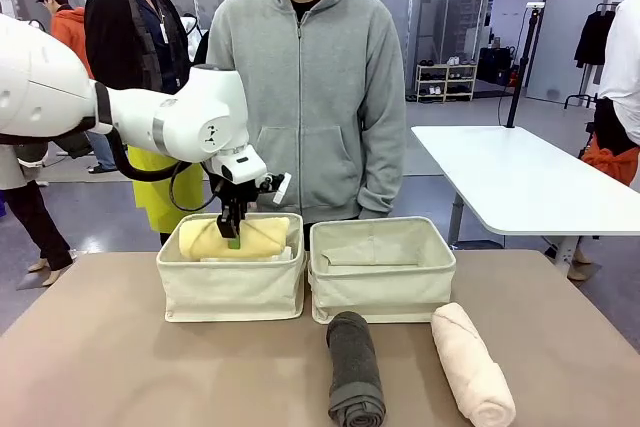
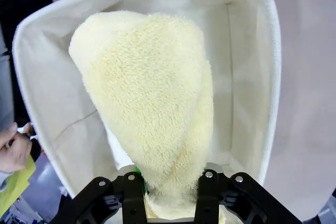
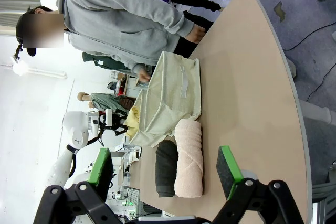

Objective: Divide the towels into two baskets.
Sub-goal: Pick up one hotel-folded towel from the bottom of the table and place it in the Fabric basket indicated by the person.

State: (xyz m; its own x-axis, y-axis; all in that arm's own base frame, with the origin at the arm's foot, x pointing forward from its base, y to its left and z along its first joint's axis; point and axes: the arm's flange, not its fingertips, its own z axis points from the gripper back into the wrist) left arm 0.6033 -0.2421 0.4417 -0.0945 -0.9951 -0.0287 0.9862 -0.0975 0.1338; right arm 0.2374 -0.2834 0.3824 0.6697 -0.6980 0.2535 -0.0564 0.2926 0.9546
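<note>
My left gripper [image 1: 233, 234] is shut on the pale yellow towel [image 1: 236, 238], which hangs level with the rim of the left basket [image 1: 232, 287]. In the left wrist view the gripper [image 2: 170, 192] pinches the middle of the yellow towel [image 2: 147, 93], which stretches roughly level across that basket [image 2: 262, 51]; something white shows beneath it. The right basket [image 1: 382, 272] stands beside it. A dark grey towel [image 1: 355, 367] and a pale pink towel [image 1: 472, 365] lie on the table in front of it. My right gripper [image 3: 165, 169] stands open, above the table's right side, facing the pink towel [image 3: 189, 158] and the grey towel [image 3: 165, 174].
A person in a grey hoodie [image 1: 305, 87] stands at the far edge, right behind both baskets. The tan table [image 1: 110, 357] has free room at the front left. A white table [image 1: 530, 172] stands off to the back right. Other people stand farther back.
</note>
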